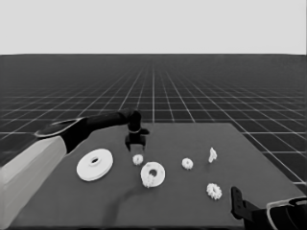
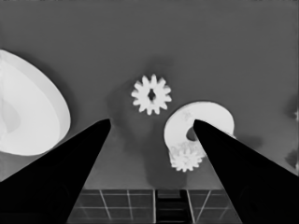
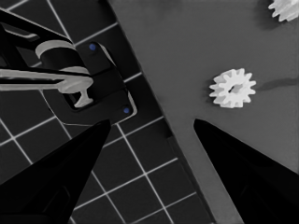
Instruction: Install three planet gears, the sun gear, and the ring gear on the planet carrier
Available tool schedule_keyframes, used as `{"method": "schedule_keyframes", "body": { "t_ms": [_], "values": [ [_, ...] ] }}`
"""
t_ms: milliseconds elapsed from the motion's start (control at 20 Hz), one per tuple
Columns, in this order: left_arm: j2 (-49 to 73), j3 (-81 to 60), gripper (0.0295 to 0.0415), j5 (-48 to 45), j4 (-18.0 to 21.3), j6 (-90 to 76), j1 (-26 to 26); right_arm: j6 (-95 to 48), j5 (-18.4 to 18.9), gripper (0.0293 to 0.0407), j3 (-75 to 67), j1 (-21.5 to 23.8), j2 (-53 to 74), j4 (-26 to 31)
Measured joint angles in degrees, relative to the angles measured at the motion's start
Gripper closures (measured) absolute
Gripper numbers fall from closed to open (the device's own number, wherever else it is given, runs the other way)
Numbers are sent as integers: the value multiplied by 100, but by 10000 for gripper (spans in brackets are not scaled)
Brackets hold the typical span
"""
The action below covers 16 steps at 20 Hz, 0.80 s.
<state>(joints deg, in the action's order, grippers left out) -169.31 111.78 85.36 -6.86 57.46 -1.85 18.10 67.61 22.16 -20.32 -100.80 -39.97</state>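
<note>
My left gripper [image 1: 135,146] hangs open just behind a small gear [image 1: 138,159], with nothing between its fingers. The left wrist view shows that gear [image 2: 151,94] lying flat on the table beyond the open left gripper [image 2: 152,122]. The smaller round part [image 1: 153,174] lies to the right of it, and one gear [image 1: 149,181] sits on its near rim. That gear [image 2: 187,157] also shows on the smaller round part [image 2: 205,116] in the wrist view. The larger round part [image 1: 95,165] lies to the left. Two more gears [image 1: 187,164] [image 1: 214,191] lie loose farther right.
A thin white piece [image 1: 212,154] stands near the table's right side. My right gripper [image 1: 236,194] is parked at the lower right corner, open [image 3: 152,123] over the table's edge, with a gear [image 3: 232,87] nearby. Dark machinery [image 3: 88,84] shows past the edge.
</note>
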Motion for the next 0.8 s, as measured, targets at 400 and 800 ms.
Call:
{"method": "schedule_keyframes", "body": {
  "t_ms": [400,800],
  "values": [
    [-419,1101,325,-680,-708,-565,973,0,0,315,0,0,0,0],
    [-422,1126,398,-686,-713,-581,971,0,0,315,0,0,0,0]
  ]
}}
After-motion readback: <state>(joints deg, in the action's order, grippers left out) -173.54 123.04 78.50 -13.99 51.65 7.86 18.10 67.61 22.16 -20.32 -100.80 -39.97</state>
